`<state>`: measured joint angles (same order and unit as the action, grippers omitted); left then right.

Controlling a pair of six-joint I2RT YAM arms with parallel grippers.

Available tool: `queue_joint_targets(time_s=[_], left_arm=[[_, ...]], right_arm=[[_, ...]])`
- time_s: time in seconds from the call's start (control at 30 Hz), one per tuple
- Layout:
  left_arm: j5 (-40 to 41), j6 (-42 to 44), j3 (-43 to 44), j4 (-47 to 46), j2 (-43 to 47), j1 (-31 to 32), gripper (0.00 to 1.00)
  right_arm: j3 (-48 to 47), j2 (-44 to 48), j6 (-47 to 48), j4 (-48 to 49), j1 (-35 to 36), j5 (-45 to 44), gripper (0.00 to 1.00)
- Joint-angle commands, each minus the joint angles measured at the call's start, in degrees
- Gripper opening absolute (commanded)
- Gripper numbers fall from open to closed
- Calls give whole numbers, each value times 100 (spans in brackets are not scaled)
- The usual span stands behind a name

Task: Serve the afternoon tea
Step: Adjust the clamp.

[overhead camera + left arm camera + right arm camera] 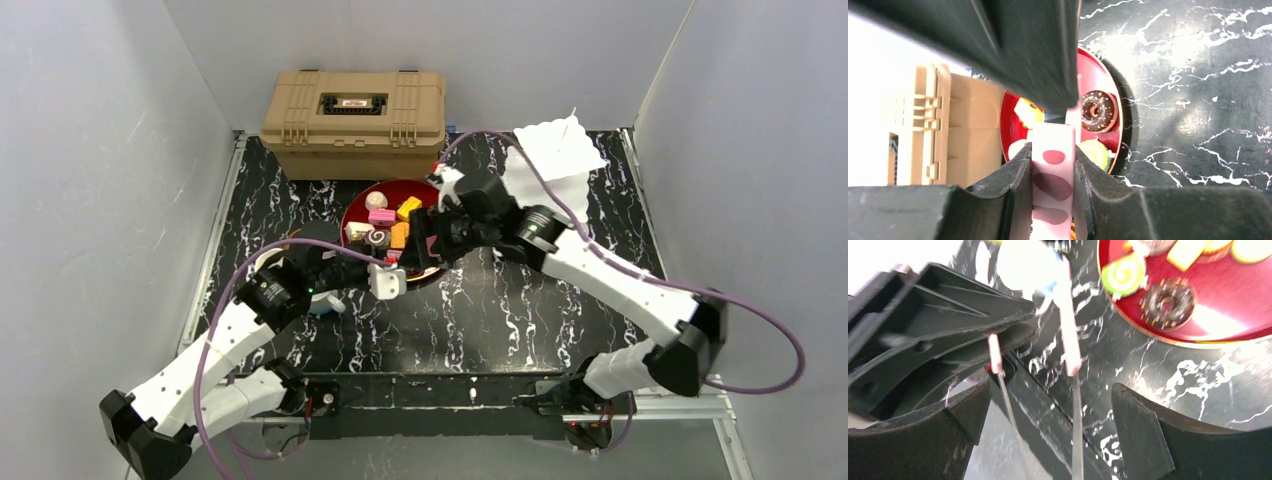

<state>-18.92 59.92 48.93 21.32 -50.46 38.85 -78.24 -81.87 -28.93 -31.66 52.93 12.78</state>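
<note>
A red plate [352, 212] holds toy pastries, among them a chocolate donut [1099, 111], a green swirl roll [1094, 152] and a yellow piece [1028, 112]. My left gripper [1053, 152] is at the plate's near edge [385, 282]. It is shut on a flat pale pink strip with dark red ovals [1052, 175], which looks like one pink tip of the metal tongs [1075, 430]. My right gripper [1050, 395] hovers over the plate's near side [430, 245]. Its jaws stand wide open with both tong arms running between them. A white mug [325, 303] is mostly hidden under the left arm.
The tan ribbed toolbox [352, 112] stands behind the plate. A white tiered serving stand is at the back right. Both arms cross close together over the plate's near rim. White walls enclose the black marbled table [520, 300] on three sides.
</note>
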Motion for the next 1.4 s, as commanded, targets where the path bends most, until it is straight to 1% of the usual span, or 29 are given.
queue_joint_targets(time_s=[0.0,0.07,0.17,0.27,0.33,0.47,0.6,0.7,0.8,0.9,1.0,1.13,1.3,1.37], left_arm=[[753,-1141,-43,-644,308,-12,0],[981,-1424,-29,-647,279,-15,0],[1267,-1768,35,-652,169,-9,0],[1449,-2065,166,-652,30,7,0],[1417,-2112,195,-661,9,35,0],[1424,-2166,204,-710,59,115,0],[1364,-2126,190,-725,171,162,0],[1293,-2107,138,-719,299,193,0],[1238,-2098,76,-717,380,221,0],[1224,-2105,73,-717,403,253,0],[1224,-2114,113,-717,383,267,0],[1250,-2180,177,-725,331,276,0],[1303,-2264,187,-788,283,313,0],[1375,-2301,219,-839,251,325,0]], right_arm=[[544,1187,-371,1181,51,-1090,98],[864,1593,-592,1537,51,-1397,98],[1017,1889,-825,1412,58,-1864,98],[1276,1987,-1035,1530,236,-2219,98],[1437,1953,-1002,1763,451,-2416,98],[1401,1600,-855,2103,798,-2671,98],[1440,1407,-748,2319,1062,-3485,99],[1774,1492,-779,3011,1071,-3871,98],[1899,1396,-773,3665,1071,-3866,98],[1789,1123,-751,3886,1071,-3734,98],[1909,1032,-849,4300,1072,-3554,98],[2003,924,-1069,4563,1071,-3440,98],[2222,849,-1389,5028,1105,-3483,88],[2246,759,-1483,5126,1129,-3422,87]])
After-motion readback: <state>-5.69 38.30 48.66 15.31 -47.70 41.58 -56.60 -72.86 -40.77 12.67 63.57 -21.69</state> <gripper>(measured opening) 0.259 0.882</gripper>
